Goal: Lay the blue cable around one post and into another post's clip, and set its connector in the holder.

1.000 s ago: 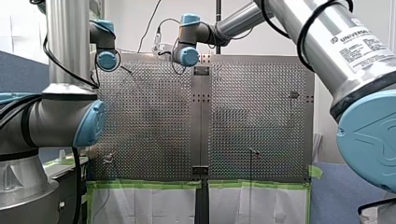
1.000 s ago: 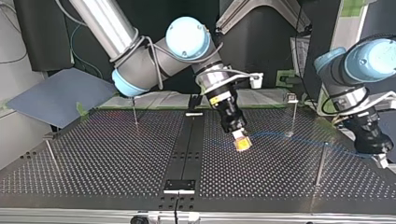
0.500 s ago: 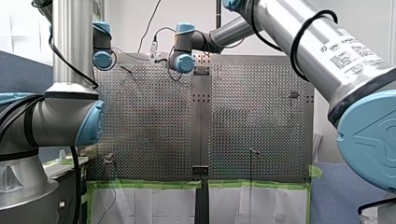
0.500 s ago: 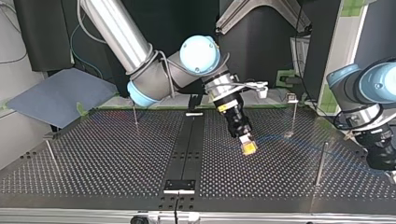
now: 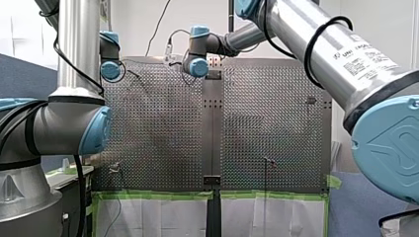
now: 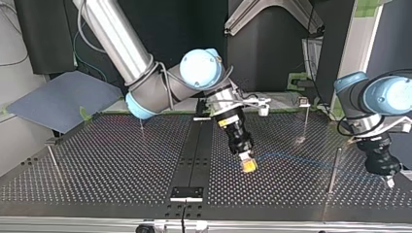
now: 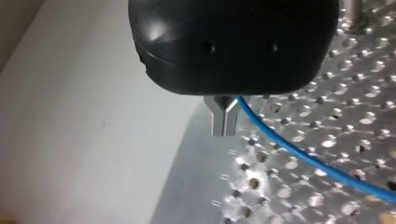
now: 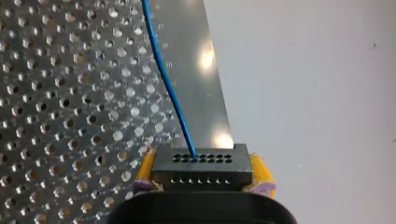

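Sliding toward the top view's left and nearer its camera since half a second ago, my right arm (image 6: 160, 82) now hangs its tip low over the perforated desk (image 6: 97, 165), just beside the dark centre strip (image 6: 197, 145). At that view's right, my left arm (image 6: 374, 97) has come back in from the edge, and its black head now shows whole, low above the desk's corner.

Right wrist view: the right jaws are clamped on the black connector (image 8: 219, 173), with a yellow pad (image 8: 261, 170) pressed against each end. Rows of small holes face the camera. The blue cable (image 8: 168, 88) leaves that holed face and runs ahead over the desk, along the edge of the smooth strip.

Left wrist view: the left jaws are together, the metal fingers (image 7: 225, 119) pressed into one narrow blade. The cable comes out right at their root, pinched there, then sweeps away in a curve over the holes.

Back in the top view, the cable is a faint blue line strung above the desk from the right jaws across to the left ones. It passes near a thin upright post (image 6: 334, 167); which side of it, I cannot tell. A second post (image 6: 305, 119), with a small block on top, stands farther back. A black bracket (image 6: 186, 192) sits at the strip's near end, and the connector hangs apart from it, up and to that view's right.
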Available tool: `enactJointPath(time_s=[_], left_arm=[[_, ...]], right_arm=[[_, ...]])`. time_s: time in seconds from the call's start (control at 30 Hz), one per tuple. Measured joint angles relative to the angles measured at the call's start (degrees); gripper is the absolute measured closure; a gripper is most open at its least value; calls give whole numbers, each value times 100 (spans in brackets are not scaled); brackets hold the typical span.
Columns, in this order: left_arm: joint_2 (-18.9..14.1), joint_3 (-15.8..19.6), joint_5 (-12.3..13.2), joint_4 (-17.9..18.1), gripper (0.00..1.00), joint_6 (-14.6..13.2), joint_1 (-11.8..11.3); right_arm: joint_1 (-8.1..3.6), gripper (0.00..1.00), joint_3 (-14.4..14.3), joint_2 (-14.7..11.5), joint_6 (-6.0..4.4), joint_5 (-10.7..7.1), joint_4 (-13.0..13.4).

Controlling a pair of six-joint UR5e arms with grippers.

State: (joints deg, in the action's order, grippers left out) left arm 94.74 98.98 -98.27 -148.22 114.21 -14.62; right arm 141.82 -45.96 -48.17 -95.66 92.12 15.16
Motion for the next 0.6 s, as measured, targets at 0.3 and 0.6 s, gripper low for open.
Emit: enactJointPath(time_s=[0.3, 0.6], left_arm=[[186, 4, 145, -23, 100, 43, 27], [253, 22, 105, -26, 100, 82, 32]], right_arm=[[-96, 95, -1, 65, -6, -11, -54], [-105, 95, -4, 189, 17, -12, -139]])
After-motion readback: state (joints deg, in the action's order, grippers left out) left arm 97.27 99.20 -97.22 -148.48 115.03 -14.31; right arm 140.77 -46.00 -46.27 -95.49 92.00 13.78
